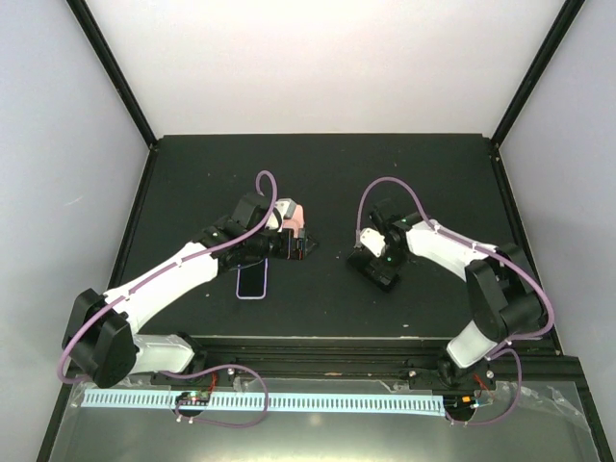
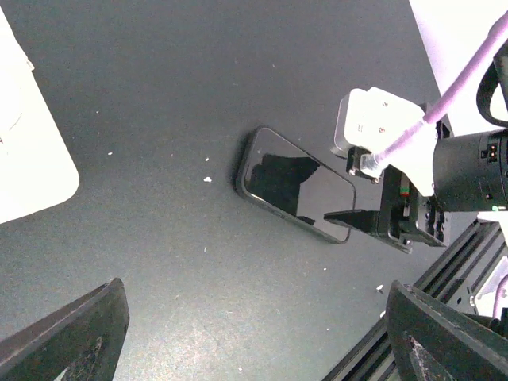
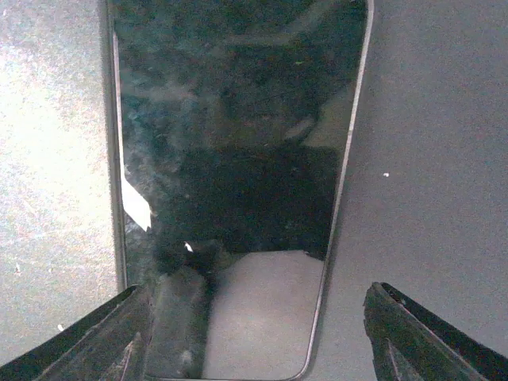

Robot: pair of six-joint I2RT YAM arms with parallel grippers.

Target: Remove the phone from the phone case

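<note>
Phone [image 3: 238,143] in its case on surface [image 2: 159,79]; my right hand [image 3: 252,295] spread wide, empty, straddling it, likely to steady. Left hand [image 2: 254,286] likewise spread, empty; phone case [image 1: 292,214] at its 12 o'clock.

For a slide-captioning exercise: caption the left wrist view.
Black phone lies flat on dark table, right arm's fingers at its end.
</note>
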